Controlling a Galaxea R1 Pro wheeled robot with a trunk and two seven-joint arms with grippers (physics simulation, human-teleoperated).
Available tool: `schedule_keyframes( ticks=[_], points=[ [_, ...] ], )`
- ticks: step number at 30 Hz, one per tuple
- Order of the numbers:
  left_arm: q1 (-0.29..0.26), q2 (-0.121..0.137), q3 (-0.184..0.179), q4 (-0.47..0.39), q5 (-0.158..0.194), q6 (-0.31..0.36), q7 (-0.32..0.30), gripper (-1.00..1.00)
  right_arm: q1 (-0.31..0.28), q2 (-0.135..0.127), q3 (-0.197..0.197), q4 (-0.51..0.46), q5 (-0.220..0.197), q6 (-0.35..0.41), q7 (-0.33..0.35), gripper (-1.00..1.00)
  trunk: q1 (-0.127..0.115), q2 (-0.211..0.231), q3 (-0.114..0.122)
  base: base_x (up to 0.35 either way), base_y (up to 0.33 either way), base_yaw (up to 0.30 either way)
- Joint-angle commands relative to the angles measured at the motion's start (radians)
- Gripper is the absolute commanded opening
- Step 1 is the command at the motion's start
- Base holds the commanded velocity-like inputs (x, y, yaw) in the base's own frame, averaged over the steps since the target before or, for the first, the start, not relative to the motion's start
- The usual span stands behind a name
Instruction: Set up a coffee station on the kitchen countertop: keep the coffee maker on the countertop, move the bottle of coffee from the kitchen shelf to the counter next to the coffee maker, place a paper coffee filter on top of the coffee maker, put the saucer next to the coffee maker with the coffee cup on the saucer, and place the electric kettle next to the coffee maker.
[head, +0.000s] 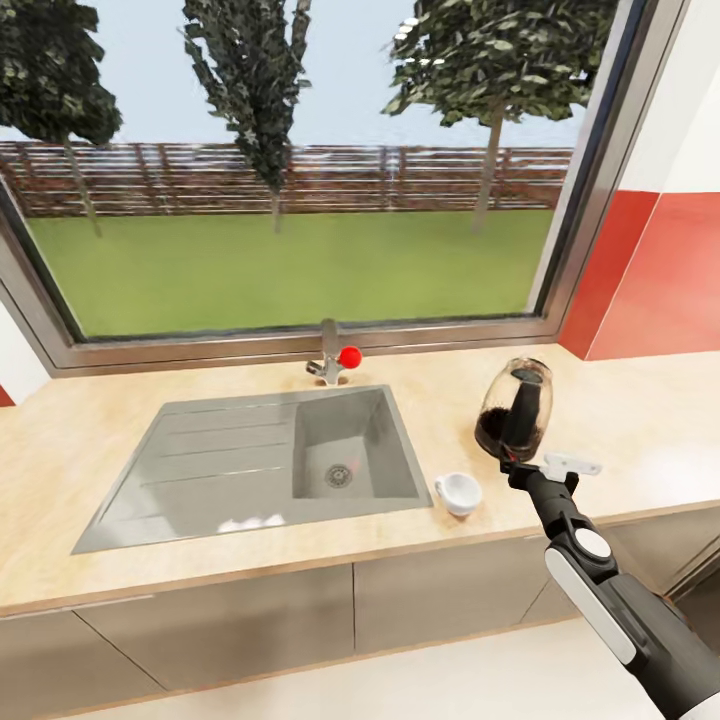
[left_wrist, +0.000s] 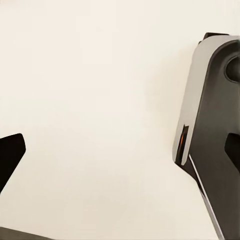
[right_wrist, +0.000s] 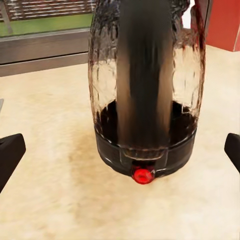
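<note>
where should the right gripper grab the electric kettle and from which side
Grip the black handle, the vertical bar on the side of the electric kettle facing the robot. Come in level from the counter's front edge, where the open right gripper already faces it, fingers passing either side. The rounded glass body looks too wide and slick.

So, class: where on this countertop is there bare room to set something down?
Bare wood lies between the electric kettle and the red wall, and left of the sink. It is crowded between the sink, the coffee cup and the kettle.
</note>
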Motion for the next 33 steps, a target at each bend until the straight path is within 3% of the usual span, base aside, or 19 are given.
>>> schedule_keyframes(
  ticks=[1, 7, 33],
  points=[
    [-0.002, 0.0, 0.006, 0.003, -0.001, -0.007, 0.0, 1.0, -0.001, -0.001, 0.004, -0.001, -0.007, -0.001, -0.007, 1.0, 0.001, -0.002, -0.002, 0.155, -0.001, 0.0],
    [-0.001, 0.0, 0.006, 0.01, -0.001, -0.005, 0.0, 1.0, -0.001, 0.0, 0.004, -0.001, -0.007, -0.001, -0.007, 1.0, 0.001, -0.002, -0.002, 0.252, 0.0, 0.0],
    [-0.001, 0.0, 0.006, 0.011, -0.001, -0.003, 0.001, 1.0, -0.001, -0.001, 0.002, -0.001, -0.006, 0.0, -0.008, 1.0, 0.001, -0.002, -0.002, 0.065, -0.017, 0.0]
  ],
)
